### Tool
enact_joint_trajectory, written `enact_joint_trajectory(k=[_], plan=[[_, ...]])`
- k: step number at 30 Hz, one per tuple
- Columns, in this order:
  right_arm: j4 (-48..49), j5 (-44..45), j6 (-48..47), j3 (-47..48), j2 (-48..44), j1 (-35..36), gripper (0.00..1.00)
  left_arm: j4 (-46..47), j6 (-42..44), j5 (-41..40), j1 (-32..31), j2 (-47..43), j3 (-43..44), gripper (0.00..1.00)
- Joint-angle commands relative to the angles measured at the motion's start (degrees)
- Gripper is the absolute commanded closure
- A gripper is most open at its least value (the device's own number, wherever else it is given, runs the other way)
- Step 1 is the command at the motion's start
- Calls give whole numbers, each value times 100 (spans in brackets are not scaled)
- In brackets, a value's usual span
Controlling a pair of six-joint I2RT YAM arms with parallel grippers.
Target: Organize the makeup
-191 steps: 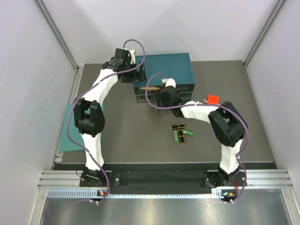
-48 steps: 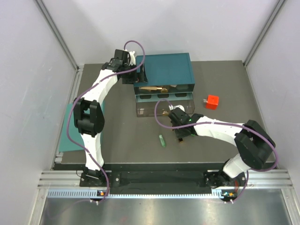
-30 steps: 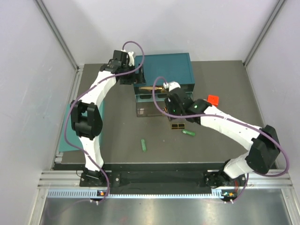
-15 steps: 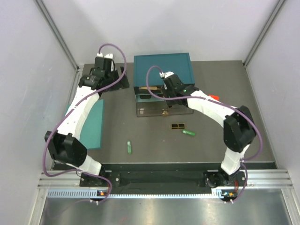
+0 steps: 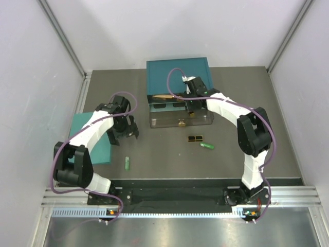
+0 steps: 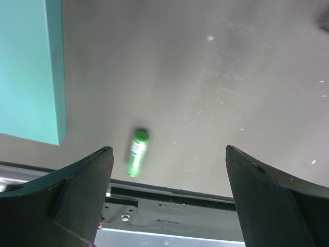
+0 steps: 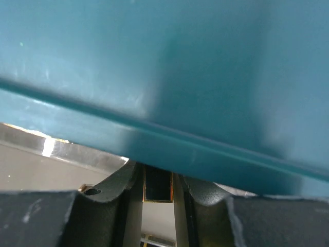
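My right gripper (image 5: 190, 109) hangs over the clear drawer (image 5: 167, 122) pulled out of the teal organizer box (image 5: 177, 74). In the right wrist view its fingers (image 7: 128, 198) are shut on a black-and-gold flat case (image 7: 157, 185), right under the box's edge (image 7: 180, 77). A tan piece of makeup (image 5: 164, 96) lies in the box's front row. Another black-and-gold case (image 5: 195, 139) and a green stick (image 5: 207, 145) lie on the table before the drawer. A second green stick (image 5: 127, 163) (image 6: 137, 152) lies near the front edge, below my open, empty left gripper (image 5: 126, 138) (image 6: 168, 150).
A flat teal panel (image 5: 95, 136) (image 6: 28, 72) lies at the left, just beside my left gripper. The table's front edge and black rail (image 6: 175, 198) run close in front of the green stick. White walls enclose the table on three sides.
My left arm has swung from the back left down to the front left, above the green stick, which has shifted left. The right gripper has edged right along the box front with the case.
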Motion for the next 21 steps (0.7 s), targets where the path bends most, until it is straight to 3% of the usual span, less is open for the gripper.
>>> enact_joint_trajectory(k=[1, 7, 14, 21], plan=[[185, -308, 30, 358, 250, -146, 93, -120, -533, 146, 29, -44, -531, 6], [194, -686, 223, 525, 514, -374, 93, -189, -999, 51, 29, -123, -1261, 7], [202, -1037, 329, 727, 673, -541, 92, -822, -1798, -1100, 29, -528, -1358, 6], [255, -1283, 399, 693, 690, -682, 85, -541, -2098, -1268, 38, 104, -1754, 3]])
